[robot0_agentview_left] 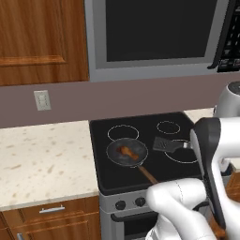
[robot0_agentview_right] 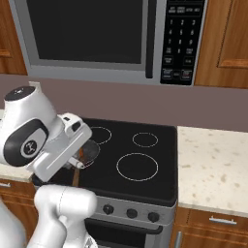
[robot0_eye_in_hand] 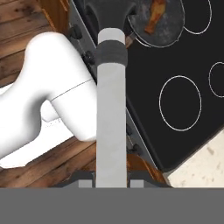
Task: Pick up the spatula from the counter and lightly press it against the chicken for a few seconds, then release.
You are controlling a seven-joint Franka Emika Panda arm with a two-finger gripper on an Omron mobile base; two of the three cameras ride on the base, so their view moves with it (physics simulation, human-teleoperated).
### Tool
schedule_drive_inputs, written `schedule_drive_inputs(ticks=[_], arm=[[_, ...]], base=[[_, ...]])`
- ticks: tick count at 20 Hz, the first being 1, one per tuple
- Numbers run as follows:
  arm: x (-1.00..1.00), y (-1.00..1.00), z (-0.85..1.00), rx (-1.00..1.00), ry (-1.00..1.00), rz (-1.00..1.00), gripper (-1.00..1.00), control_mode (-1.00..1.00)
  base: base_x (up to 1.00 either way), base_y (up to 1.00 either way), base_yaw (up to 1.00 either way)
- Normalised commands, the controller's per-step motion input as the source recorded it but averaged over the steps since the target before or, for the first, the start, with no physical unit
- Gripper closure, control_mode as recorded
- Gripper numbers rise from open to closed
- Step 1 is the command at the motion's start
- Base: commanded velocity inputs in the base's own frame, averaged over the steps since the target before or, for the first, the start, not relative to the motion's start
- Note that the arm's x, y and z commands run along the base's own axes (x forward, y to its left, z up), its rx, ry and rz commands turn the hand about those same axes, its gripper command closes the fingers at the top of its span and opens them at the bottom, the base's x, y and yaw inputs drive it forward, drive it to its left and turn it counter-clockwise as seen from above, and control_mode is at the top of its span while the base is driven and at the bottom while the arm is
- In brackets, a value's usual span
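**Spatula gripped over the cooktop, blade beside the pan**

The hand is pressed together on the spatula. In the hand view the pale grey handle rises straight up from between the two finger tips. It passes a dark collar and ends in the dark blade at the top edge.

In the left base view the spatula lies roughly level over the black cooktop. Its slotted blade points left and sits just beside the right rim of the pan. The handle runs right and goes out of sight behind the arm's dark-faced link. Whether the blade rests on the glass or hangs just above it cannot be told.

The chicken is an orange-brown piece lying in the middle of the round grey pan, on the front left burner. The blade is apart from it. In the hand view the chicken lies to the right of the blade, and the blade overlaps the pan's near rim where the brown pan handle joins.

A speckled cream surface flanks the stove on the left and a matching one on the right. A microwave hangs above, and a white outlet sits on the wall.
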Motion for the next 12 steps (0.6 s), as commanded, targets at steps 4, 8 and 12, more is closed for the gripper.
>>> schedule_drive_inputs(ticks=[4, 8, 12], arm=[[0.13, 0.00, -0.01, 0.00, 0.08, 0.10, 1.00, -1.00], [0.10, 0.01, -0.01, 0.00, 0.07, 0.08, 1.00, -1.00], [0.11, 0.00, -0.06, 0.00, 0.07, 0.07, 1.00, -1.00]], base=[[0.00, 0.00, 0.00], [0.00, 0.00, 0.00], [0.00, 0.00, 0.00]])
